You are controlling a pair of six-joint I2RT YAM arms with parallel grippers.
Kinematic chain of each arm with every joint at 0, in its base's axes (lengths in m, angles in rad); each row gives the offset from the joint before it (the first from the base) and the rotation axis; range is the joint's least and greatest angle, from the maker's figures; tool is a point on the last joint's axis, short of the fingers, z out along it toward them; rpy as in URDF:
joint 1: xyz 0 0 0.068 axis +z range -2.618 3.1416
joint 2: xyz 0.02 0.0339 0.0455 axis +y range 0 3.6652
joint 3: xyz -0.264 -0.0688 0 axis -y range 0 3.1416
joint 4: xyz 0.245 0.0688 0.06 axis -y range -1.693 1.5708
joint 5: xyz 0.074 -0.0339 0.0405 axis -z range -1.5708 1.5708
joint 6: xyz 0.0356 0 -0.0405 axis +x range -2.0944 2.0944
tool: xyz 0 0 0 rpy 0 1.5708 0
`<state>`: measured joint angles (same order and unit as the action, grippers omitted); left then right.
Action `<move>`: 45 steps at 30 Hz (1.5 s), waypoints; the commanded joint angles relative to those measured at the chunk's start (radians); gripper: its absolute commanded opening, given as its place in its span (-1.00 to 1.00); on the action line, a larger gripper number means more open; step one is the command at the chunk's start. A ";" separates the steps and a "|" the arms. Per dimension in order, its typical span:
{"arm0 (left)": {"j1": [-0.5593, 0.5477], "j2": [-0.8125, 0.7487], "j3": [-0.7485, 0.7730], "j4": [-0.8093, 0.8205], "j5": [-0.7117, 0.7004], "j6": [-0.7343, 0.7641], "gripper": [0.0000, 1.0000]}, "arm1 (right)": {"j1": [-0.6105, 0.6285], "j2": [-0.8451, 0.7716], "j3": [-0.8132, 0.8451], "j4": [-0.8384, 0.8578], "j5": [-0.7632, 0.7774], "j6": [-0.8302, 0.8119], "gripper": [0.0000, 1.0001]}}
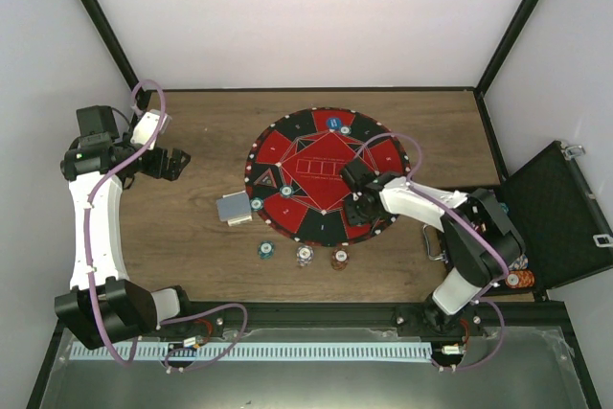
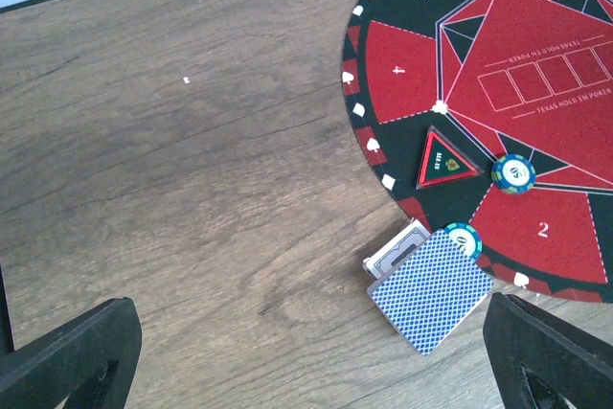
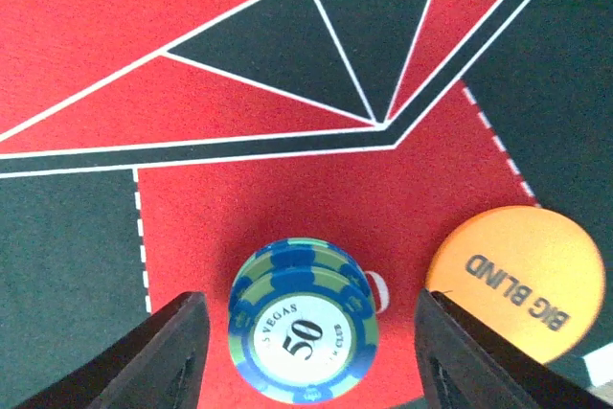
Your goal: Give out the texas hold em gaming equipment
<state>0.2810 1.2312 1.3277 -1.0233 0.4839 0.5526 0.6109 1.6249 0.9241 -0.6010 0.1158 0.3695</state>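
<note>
Mat (image 3: 287, 208) — orange disc (image 3: 522, 280) seemingly part-hidden

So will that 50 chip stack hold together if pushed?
Probably not rigid: the chip stack looks a few chips tall, so a side push may shear it. Lying flat on the mat, it should not roll.
</note>
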 commanded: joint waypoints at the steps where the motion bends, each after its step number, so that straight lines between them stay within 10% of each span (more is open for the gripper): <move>1: 0.004 0.003 0.014 0.006 0.025 0.001 1.00 | 0.009 -0.060 0.088 -0.060 0.044 0.014 0.28; 15: 0.005 0.002 0.016 0.013 0.024 -0.013 1.00 | 0.428 0.121 0.388 -0.068 0.014 0.046 0.33; 31: 0.006 0.002 0.016 0.009 0.013 -0.003 1.00 | 0.363 0.493 0.750 -0.028 -0.019 -0.063 0.06; 45: 0.007 0.010 0.010 0.012 0.017 0.007 1.00 | 0.433 0.327 0.500 0.008 -0.066 -0.032 0.30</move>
<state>0.2821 1.2366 1.3277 -1.0225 0.4908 0.5518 1.0103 2.0457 1.4742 -0.5995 0.0654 0.3264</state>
